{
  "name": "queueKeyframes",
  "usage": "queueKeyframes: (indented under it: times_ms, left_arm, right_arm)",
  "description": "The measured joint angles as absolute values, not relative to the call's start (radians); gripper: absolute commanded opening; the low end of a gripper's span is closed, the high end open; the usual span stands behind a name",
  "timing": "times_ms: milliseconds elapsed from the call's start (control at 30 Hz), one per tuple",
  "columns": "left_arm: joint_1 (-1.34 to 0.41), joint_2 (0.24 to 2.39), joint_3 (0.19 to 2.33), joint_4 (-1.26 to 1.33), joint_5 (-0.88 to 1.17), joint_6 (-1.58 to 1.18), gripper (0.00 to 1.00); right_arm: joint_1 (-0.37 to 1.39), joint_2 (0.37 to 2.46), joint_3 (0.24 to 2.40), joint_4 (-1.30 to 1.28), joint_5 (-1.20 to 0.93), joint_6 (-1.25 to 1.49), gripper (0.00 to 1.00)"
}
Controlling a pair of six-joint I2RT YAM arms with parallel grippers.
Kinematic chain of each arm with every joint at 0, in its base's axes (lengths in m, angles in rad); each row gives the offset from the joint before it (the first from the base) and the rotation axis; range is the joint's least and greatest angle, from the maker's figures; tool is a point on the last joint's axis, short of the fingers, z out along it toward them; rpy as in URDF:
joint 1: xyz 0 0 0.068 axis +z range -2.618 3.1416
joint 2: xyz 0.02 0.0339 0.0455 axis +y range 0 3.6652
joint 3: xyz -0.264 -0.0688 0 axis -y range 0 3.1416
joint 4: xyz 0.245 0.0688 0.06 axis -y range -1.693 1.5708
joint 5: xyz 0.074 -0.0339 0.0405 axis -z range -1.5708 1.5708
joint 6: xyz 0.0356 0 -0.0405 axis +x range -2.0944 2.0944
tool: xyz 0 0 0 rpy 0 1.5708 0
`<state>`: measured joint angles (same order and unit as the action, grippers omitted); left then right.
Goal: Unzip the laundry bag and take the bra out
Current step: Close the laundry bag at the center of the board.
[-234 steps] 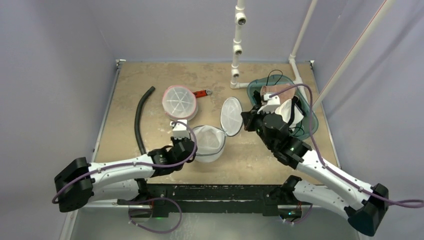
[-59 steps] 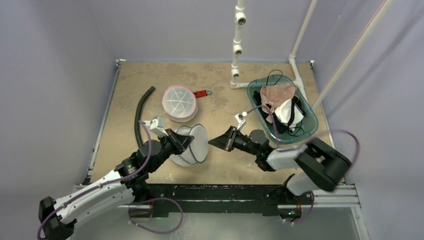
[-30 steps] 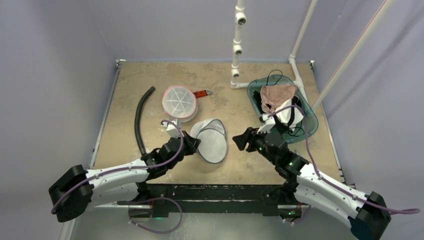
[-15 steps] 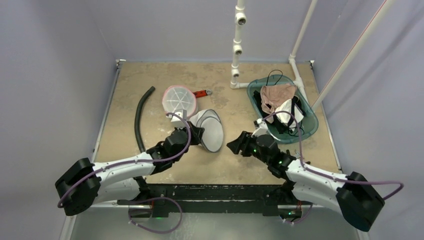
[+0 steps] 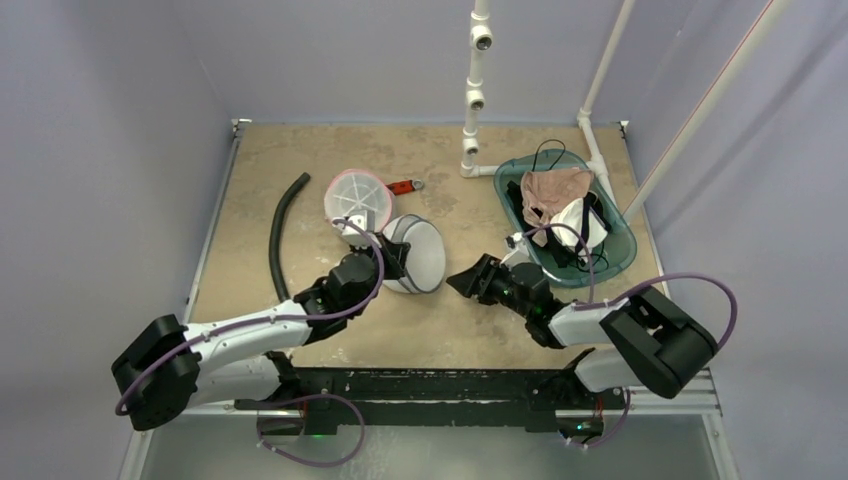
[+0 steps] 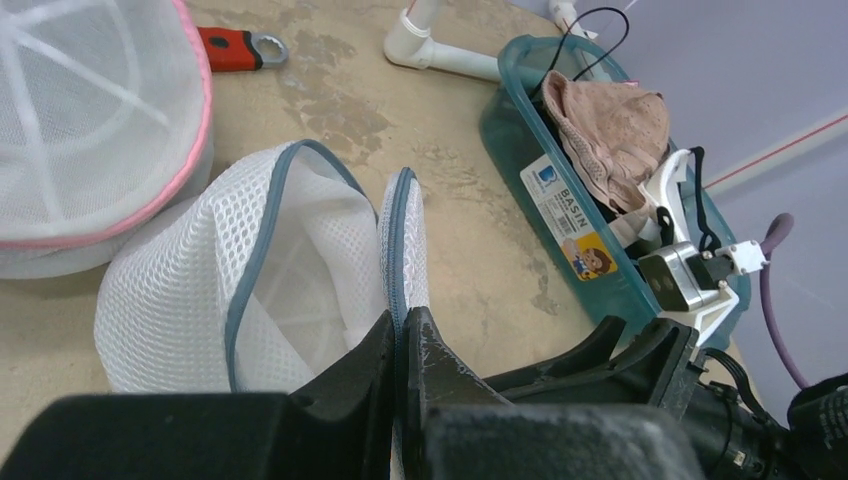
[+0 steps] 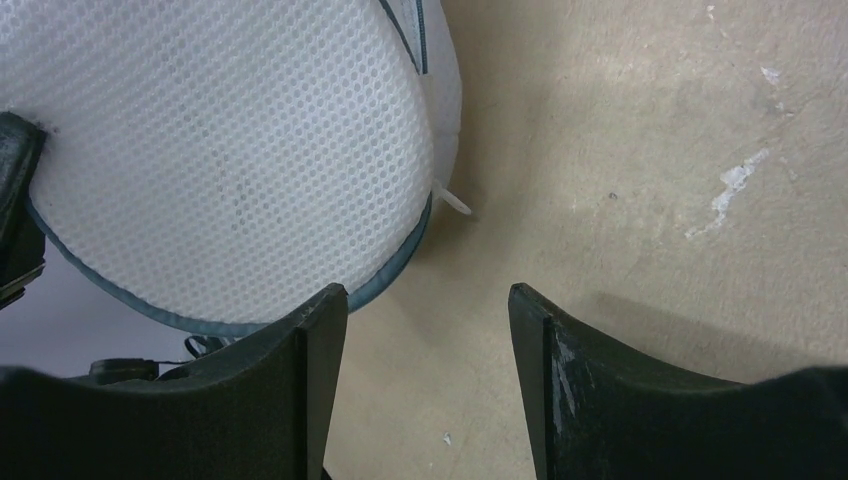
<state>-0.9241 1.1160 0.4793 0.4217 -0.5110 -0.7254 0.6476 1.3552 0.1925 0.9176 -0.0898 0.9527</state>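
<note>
Tan, stained surface point(image 5: 420, 150) in a pale lavender-walled test cell, seen from above: two arms work a white mesh laundry bag point(image 5: 418, 255) at frame ctr. It touches a pink-rimmed mesh bag point(image 5: 358, 205) at its upper left. L end effector point(image 5: 390, 262) is pressed together on the laundry bag's grey trim, pinching it at the rim. Its wrist view shows the mouth gaping, flap alongside, nothing visible inside. R end effector point(image 5: 455, 283) hangs spread just right of the bag, gripping nothing, w/ a small white tab point(image 7: 452, 205) on the bag's edge just ahead of it. Bra: judged already out, among garments in the teal basin point(image 6: 512, 130) at right of frame. These are a beige piece point(image 5: 555, 188) and a white-and-black one point(image 5: 580, 225); can't tell which is meant.

Risks, as judged: L grip is on trim only, so a tug could slip the bag free or shove the pink-rimmed bag. R fingers, wide and close, could snag the mesh if driven fwd. R arm's purple cable point(image 6: 768, 290) loops over the basin's near rim & could hook a strap, dragging clothes out.

Writing: white sticker point(image 6: 563, 196) on the basin wall reads "BASIN". The logo above it & a yellow sticker point(image 6: 592, 255) w/ a cartoon figure are too small to read. No other legible text.
</note>
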Motion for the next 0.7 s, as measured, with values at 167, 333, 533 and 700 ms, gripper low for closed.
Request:
queueKeyframes:
  times_ms: [167, 333, 533, 700]
  left_arm:
    - [-0.887, 1.185, 0.516, 0.422, -0.545, -0.676, 0.00]
    - [-0.849, 1.246, 0.524, 0.410, -0.582, -0.670, 0.00]
    - [-0.840, 1.291, 0.519, 0.394, -0.636, -0.707, 0.00]
    - [-0.838, 1.300, 0.476, 0.387, -0.672, -0.749, 0.00]
  right_arm:
    - [0.635, 1.413, 0.214, 0.985, -0.114, 0.949, 0.63]
    - [0.634, 1.427, 0.247, 1.005, -0.128, 0.940, 0.63]
    - [0.634, 1.501, 0.285, 1.024, -0.131, 0.942, 0.62]
    - [0.633, 1.555, 0.327, 1.024, -0.132, 0.952, 0.61]
